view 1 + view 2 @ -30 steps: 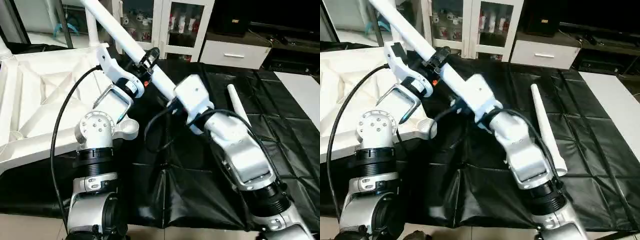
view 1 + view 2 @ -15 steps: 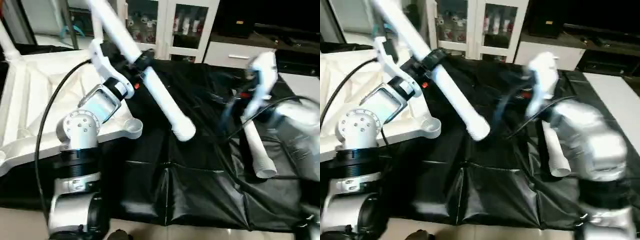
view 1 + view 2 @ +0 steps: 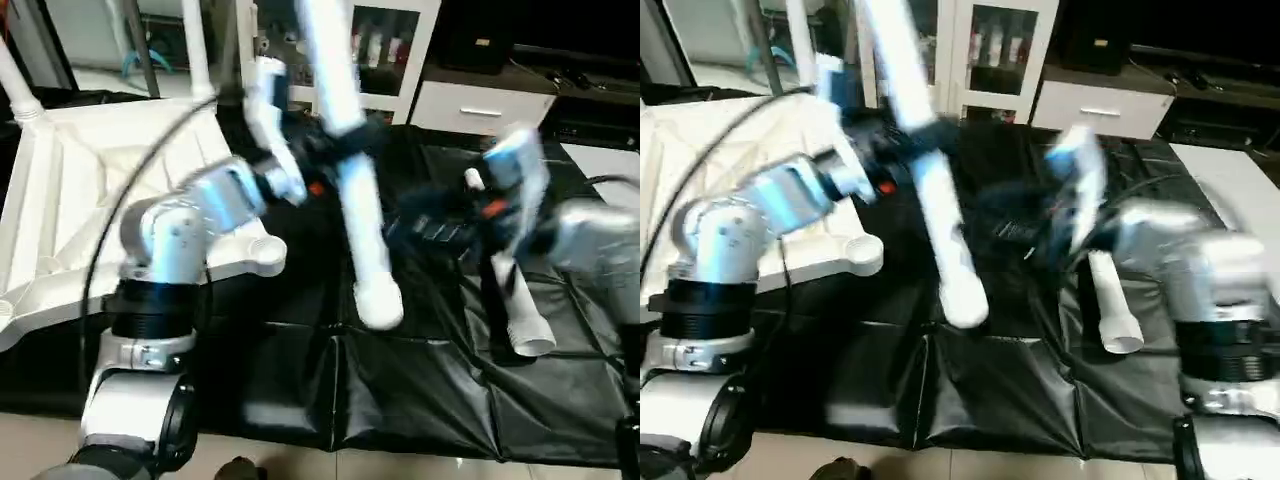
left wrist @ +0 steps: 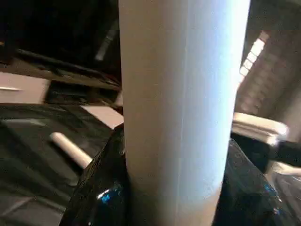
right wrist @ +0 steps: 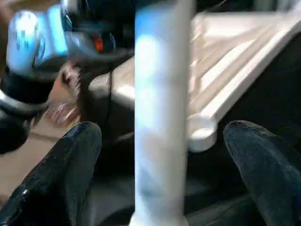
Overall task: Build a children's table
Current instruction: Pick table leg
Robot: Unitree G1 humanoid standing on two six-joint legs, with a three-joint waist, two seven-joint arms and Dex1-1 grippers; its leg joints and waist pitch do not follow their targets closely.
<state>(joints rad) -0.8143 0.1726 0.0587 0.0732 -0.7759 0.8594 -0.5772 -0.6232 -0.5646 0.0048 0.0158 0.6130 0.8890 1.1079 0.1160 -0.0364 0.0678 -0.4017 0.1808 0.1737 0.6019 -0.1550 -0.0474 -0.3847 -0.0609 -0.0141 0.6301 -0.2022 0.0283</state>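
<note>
Leg point(image 4: 178, 108) between left hand's fingers point(image 4: 101, 188)

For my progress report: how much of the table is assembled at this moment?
Done: legs stand in the far sockets of the upside-down tabletop. In hand: the left end effector holds one leg. Left: both near corner sockets, and another leg lying on the black sheet.

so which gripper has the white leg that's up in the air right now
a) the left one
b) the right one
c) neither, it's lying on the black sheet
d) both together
a) the left gripper is closed round the raised leg, while the right gripper stands open with its fingers apart from it. A second leg lies on the black sheet.
</note>
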